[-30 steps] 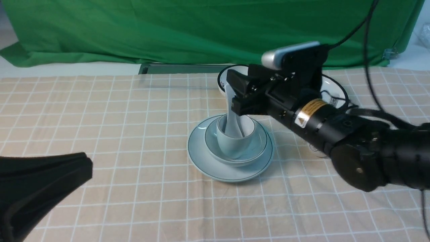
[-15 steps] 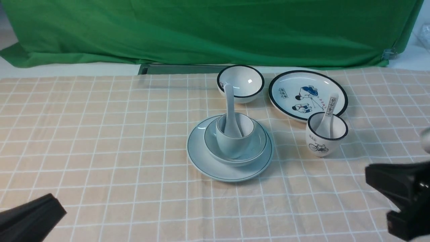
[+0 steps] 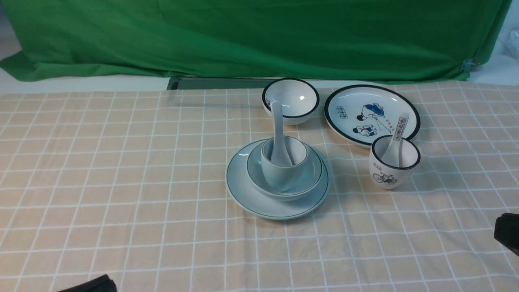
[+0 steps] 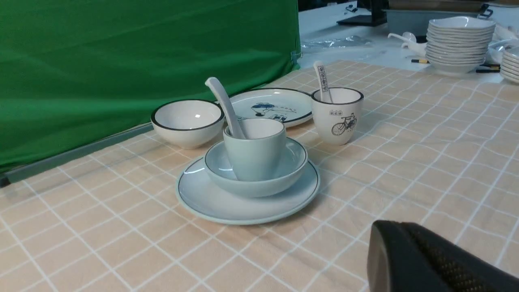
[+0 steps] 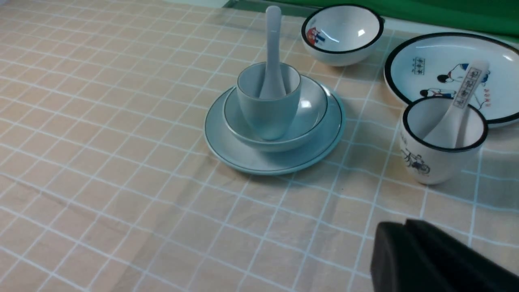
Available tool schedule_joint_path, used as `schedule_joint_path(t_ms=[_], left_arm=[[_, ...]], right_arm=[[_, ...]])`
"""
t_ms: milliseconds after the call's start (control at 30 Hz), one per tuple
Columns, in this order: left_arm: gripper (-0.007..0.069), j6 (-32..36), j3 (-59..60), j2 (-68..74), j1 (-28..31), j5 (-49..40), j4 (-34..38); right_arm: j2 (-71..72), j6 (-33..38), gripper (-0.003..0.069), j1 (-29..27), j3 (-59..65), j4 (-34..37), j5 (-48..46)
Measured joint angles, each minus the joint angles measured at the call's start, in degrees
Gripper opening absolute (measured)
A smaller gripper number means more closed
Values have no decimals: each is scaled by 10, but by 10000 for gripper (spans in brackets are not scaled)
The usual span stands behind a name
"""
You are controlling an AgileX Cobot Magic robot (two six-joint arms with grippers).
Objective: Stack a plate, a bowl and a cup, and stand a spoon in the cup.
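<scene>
The pale blue plate (image 3: 243, 190) lies mid-table with the shallow bowl (image 3: 312, 178) on it and the cup (image 3: 279, 174) inside the bowl. The plain spoon (image 3: 276, 121) stands in the cup, its handle leaning on the far rim. Nothing touches the stack. My left gripper (image 3: 93, 286) barely shows at the bottom left edge; in the left wrist view it (image 4: 399, 225) is shut and empty, well short of the plate (image 4: 211, 202). My right gripper (image 3: 507, 235) sits at the right edge; in the right wrist view it (image 5: 404, 223) is shut and empty, near the front of the table.
Behind the stack stand a black-rimmed bowl (image 3: 290, 99) and a cartoon plate (image 3: 371, 113). A bicycle cup (image 3: 393, 166) holding a labelled spoon (image 3: 399, 129) is to the stack's right. A green cloth (image 3: 243, 36) hangs at the back. Stacked white dishes (image 4: 460, 40) sit beyond the table.
My right gripper left the spoon standing in the cup, pulled back to the right edge and shut. My left gripper sank lower over the table.
</scene>
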State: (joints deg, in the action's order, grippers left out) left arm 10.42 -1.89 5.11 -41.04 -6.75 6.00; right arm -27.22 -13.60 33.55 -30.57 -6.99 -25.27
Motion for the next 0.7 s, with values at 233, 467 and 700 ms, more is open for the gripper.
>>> schedule_joint_path(t_ms=[233, 467, 700], left_arm=[[3, 0, 15, 0, 0, -16, 0], [3, 0, 17, 0, 0, -24, 0], [3, 0, 17, 0, 0, -25, -1]], right_arm=[[67, 65, 18, -140, 66, 10, 23], [224, 158, 17, -279, 255, 73, 106], [271, 164, 17, -301, 309, 82, 118]])
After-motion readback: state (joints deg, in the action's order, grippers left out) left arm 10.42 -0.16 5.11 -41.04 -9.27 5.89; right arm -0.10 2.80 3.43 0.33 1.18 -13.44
